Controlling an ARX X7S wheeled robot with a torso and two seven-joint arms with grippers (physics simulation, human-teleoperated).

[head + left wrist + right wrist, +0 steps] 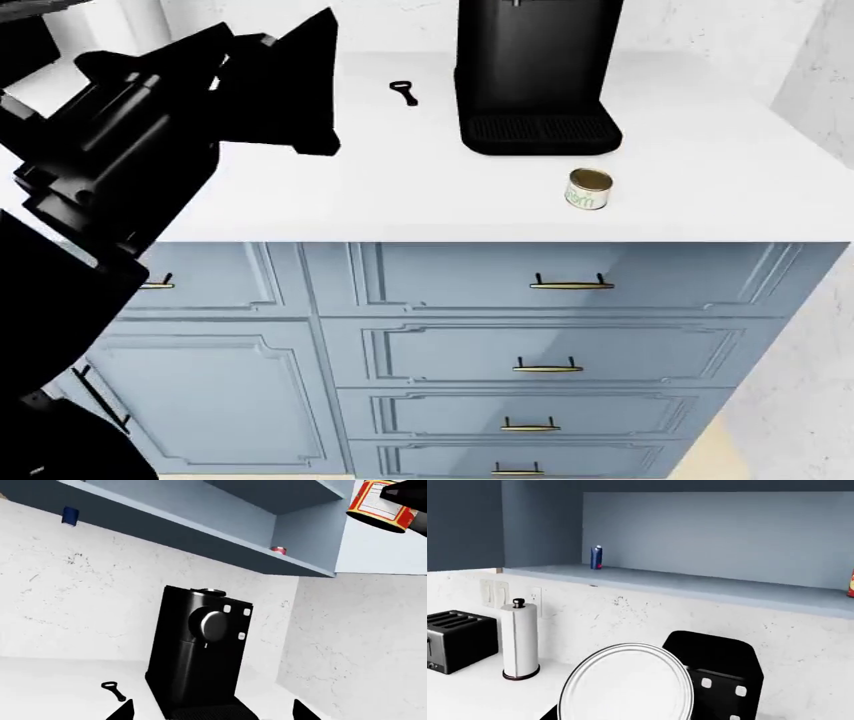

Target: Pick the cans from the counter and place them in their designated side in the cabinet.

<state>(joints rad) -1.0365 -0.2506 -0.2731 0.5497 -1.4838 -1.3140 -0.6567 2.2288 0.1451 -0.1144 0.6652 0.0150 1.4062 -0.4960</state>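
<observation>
Right up close, the red can (627, 686) fills the right wrist view, grey lid facing the camera. The right fingers (402, 492) are clenched on it. From the left wrist view it is carried high, above and to one side of the coffee machine (200, 652), level with the cabinet (200, 535). So this looks like the carry-and-place step for the first can.

The left fingers (124, 711) are spread wide apart, nothing between them and touching nothing, aimed at the foot of the coffee machine. In the head view that arm hangs over the counter (721, 200), well to the side of the coffee machine.

On the counter, the cream can (589, 189) stands upright just in front of the coffee machine's drip tray, untouched. That one comes second. The bottle opener (404, 92) lies beside the coffee machine, further back.

Further off, the cabinet shelf (694, 587) runs above the coffee machine. A small red tin (278, 550) stands on it almost straight above the coffee machine, and a blue tin (596, 557) stands well off to the other side.

My read: the red can belongs at the red tin's end. The next move calls for lifting it clear of the shelf edge, pushing it in above the coffee machine, setting it down upright, and only then letting go.
</observation>
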